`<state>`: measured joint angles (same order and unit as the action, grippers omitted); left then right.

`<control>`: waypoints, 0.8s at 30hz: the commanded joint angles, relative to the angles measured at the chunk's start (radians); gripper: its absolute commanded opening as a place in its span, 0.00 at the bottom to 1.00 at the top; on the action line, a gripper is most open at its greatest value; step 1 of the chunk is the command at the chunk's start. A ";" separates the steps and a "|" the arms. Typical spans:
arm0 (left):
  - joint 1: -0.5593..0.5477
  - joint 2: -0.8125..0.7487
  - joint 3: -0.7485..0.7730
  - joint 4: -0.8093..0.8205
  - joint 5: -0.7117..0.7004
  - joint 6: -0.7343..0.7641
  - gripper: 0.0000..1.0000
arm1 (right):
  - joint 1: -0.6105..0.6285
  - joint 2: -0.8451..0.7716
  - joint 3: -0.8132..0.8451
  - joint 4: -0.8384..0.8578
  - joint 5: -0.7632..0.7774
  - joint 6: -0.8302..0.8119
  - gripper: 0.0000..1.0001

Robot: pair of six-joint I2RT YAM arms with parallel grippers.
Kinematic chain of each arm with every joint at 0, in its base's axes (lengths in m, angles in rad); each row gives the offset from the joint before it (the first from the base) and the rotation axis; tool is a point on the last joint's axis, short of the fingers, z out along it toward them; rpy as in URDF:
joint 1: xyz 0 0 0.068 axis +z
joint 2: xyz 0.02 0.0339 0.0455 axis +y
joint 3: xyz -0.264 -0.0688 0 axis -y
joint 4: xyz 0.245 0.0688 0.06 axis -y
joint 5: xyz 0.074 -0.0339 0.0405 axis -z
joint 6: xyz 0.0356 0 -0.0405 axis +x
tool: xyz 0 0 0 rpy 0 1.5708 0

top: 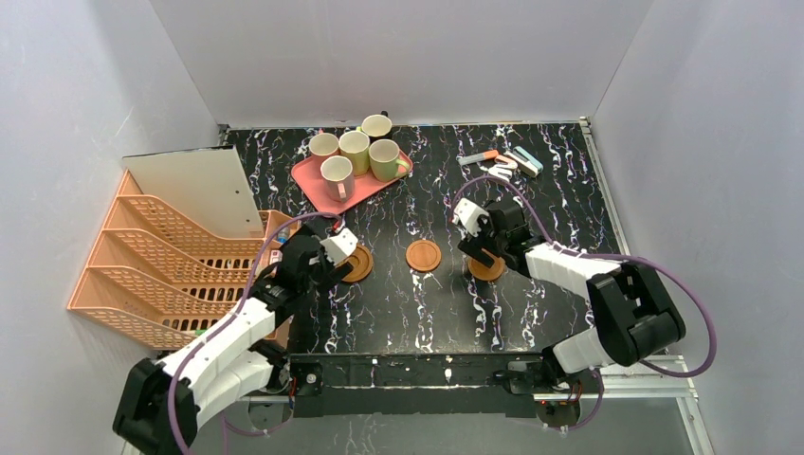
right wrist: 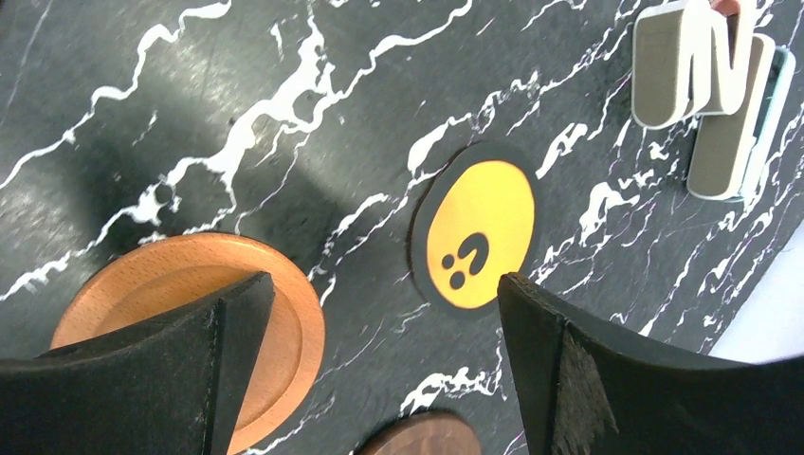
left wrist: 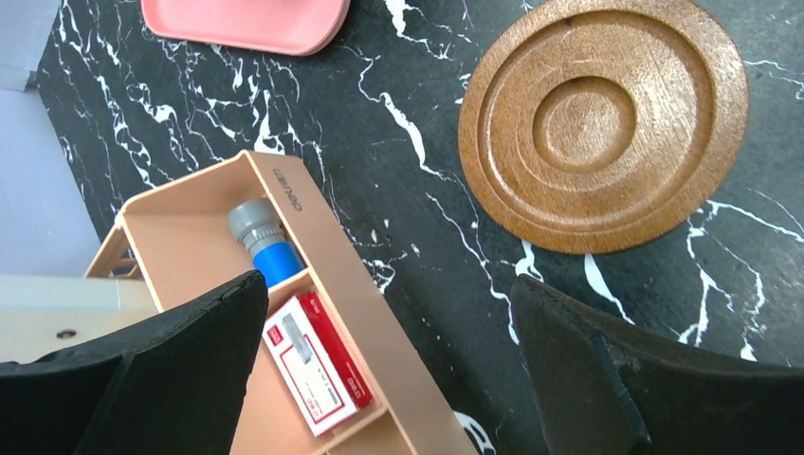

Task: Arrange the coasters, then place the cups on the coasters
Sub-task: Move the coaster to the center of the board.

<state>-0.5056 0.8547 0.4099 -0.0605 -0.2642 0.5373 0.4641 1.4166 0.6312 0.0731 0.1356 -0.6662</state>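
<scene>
Nearest to me, my left hand point(left wrist: 389, 289) hangs released, jaws wide, just short of a ringed brown coaster point(left wrist: 603, 125) beside the peach organizer point(left wrist: 294, 204). My right hand point(right wrist: 384, 284) is equally open over an orange coaster point(right wrist: 161, 270). A third coaster point(top: 423, 255) lies between them on the counter point(top: 398, 313). Farther back, five cups point(top: 354, 150) stand on the pink tray point(top: 308, 180).

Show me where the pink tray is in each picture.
Top view: pink tray at the far side, left of middle.
Left wrist view: only an edge of the tray, top left.
Right wrist view: not in it.
Shared landmark: the brown ringed coaster, in the top and left wrist views.
</scene>
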 commanded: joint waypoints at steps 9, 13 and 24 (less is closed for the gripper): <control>0.002 0.145 0.061 0.191 0.053 0.072 0.98 | -0.048 0.095 0.032 0.074 0.087 0.001 0.99; 0.002 0.191 0.085 0.201 0.069 0.076 0.98 | -0.081 0.090 0.045 0.055 0.074 0.010 0.99; 0.001 0.213 0.103 0.223 0.073 0.046 0.98 | -0.101 -0.051 0.105 -0.067 0.014 0.031 0.99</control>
<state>-0.5060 1.0893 0.4843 0.1371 -0.2108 0.6071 0.3851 1.4731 0.6754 0.1078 0.1726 -0.6567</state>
